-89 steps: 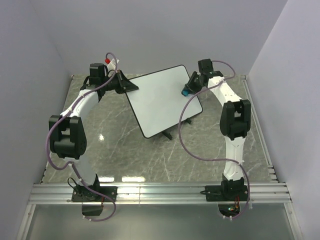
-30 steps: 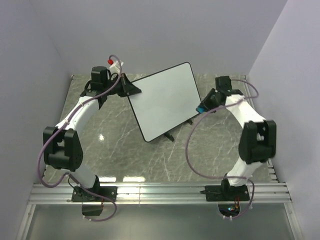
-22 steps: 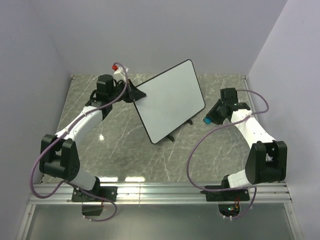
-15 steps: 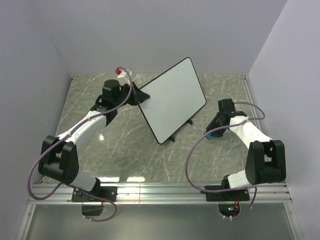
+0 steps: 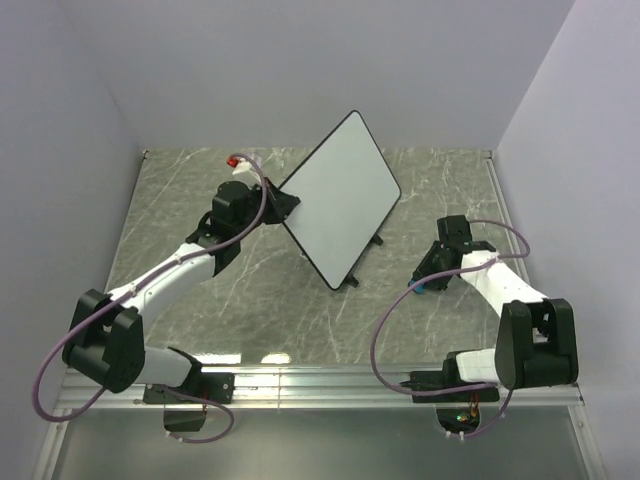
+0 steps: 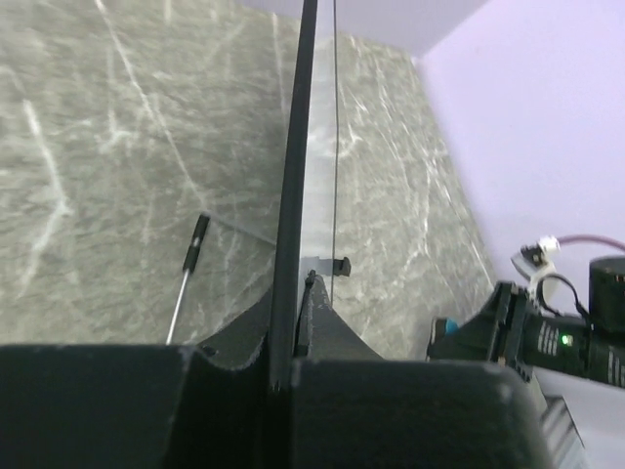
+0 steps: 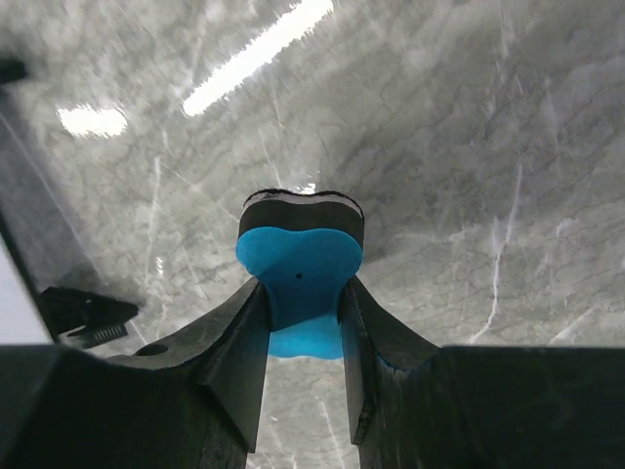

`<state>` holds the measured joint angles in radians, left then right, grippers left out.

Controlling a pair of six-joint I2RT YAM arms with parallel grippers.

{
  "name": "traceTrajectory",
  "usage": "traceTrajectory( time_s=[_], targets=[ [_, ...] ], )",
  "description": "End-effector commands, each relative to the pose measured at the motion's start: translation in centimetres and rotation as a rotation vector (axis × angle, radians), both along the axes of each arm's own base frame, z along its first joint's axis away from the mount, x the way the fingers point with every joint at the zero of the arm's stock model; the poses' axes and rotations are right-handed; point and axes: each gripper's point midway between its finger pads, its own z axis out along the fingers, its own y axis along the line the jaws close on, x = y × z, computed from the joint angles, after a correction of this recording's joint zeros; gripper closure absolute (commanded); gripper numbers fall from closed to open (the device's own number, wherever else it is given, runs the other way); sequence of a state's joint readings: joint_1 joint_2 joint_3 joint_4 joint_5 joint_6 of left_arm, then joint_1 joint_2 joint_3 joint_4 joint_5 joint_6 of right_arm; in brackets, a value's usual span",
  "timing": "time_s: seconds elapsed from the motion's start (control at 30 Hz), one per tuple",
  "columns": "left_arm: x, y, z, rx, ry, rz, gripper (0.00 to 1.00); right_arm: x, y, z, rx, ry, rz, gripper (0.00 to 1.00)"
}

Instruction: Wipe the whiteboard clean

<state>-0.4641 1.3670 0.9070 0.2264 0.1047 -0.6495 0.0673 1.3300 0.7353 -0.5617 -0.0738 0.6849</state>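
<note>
Now | table apparently marble, walls lilac | left gripper clamps whiteboard | right gripper clamps eraser

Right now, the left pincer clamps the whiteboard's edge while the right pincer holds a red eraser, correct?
No: the eraser in the right pincer is blue, not red, as the right wrist view shows. The left pincer does clamp the whiteboard by its edge.
</note>
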Motion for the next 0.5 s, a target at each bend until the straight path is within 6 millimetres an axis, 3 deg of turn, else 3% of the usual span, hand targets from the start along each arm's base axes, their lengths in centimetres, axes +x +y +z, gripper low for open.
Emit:
traceTrajectory(
  time_s=[0.0, 0.1, 0.23, 0.47],
  targets=[
    [-2.0, 14.5, -11.3, 0.728, 0.231, 0.327, 1.00, 0.3, 0.2, 0.4, 0.020, -0.057, 0.009, 1.00],
    [-1.8, 14.0, -10.5, 0.735, 0.231, 0.296, 1.00, -0.2, 0.2, -0.1, 0.021, -0.053, 0.010, 1.00],
    [-2.4, 14.3, -11.0, 0.746, 0.263, 0.299, 1.00, -0.8, 0.3, -0.4, 0.031, -0.047, 0.004, 1.00],
    [-5.3, 12.2, -12.3, 0.749, 0.282, 0.277, 1.00, -2.0, 0.5, -0.4, 0.050, -0.077, -0.006, 1.00]
  ],
)
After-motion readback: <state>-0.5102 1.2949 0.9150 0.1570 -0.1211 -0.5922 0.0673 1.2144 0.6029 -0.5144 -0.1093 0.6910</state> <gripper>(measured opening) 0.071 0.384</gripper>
